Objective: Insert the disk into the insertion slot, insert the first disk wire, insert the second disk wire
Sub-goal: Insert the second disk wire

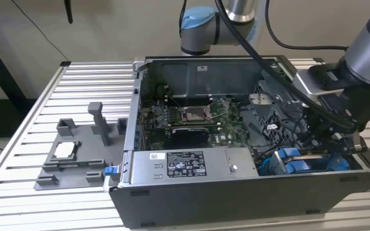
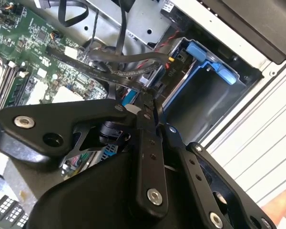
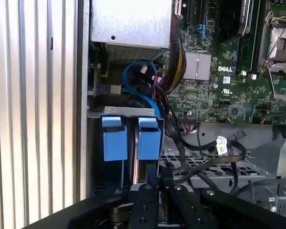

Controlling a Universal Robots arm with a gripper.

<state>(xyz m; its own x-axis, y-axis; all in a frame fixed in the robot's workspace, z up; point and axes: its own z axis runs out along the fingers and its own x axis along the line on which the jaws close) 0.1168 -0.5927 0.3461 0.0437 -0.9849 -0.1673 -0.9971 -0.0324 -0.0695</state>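
The gripper [image 3: 158, 185] was positioned low inside the computer case [image 1: 249, 202], in line with the insertion slot [image 3: 112, 111], its fingers almost together, presumably to work at the bay's wiring end. The disk [image 3: 149, 139] appeared to be seated in the slot, identifiable by its blue carrier end, while the cage concealed its body. Whether the fingers pinched one of the black cables [image 3: 200, 164] could not be determined, as the linkages covered the tips.

Printed label [image 1: 183, 166] on grey power supply box [image 1: 233, 167], print too small to read, white lettering [image 3: 227, 69] on motherboard [image 3: 214, 102]
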